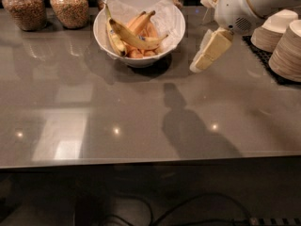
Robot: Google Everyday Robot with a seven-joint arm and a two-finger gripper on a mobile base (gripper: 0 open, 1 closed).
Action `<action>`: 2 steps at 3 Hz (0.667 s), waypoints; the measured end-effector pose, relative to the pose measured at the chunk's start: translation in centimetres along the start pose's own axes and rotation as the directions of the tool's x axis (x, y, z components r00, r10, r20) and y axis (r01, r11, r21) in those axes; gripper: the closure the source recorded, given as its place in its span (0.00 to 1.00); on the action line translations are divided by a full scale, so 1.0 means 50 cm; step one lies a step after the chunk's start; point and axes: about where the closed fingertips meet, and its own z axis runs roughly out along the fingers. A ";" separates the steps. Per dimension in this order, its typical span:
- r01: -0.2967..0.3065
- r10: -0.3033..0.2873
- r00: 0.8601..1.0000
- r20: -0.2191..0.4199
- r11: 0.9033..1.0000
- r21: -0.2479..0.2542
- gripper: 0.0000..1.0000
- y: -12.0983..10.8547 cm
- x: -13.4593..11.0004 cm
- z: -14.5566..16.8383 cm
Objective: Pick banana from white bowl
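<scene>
Counter (117,107): a glossy grey-brown slab fills the view, catching pale window-like glare and small points of light near its front edge.
White bowl (99,36): stands toward the back of the counter, lined with crinkled white paper (165,11).
Banana (134,37): long, curved and brown-bruised, it lies across the top of the fruit pile inside the white bowl, over orange-coloured pieces (136,53) and beside a second banana (113,40) along the left wall.
End effector (197,65): cream-coloured, angled down and to the left, it hangs above the counter just right of the white bowl, touching nothing; whether it is open or closed cannot be told.
Shadow (188,126): the arm's dark outline falls on the counter in front of it.
Back row: two glass jars (69,6) of brown grain stand left of the bowl.
Right edge: stacked small bowls (287,51) sit on a black mat (248,41).
Below the counter: darkness and looping cables (188,212).
</scene>
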 end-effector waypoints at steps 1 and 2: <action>0.025 -0.025 0.999 0.031 1.000 0.014 0.00 -0.017 -0.015 0.021; 0.039 -0.045 0.992 0.118 0.998 0.053 0.00 -0.071 -0.055 0.085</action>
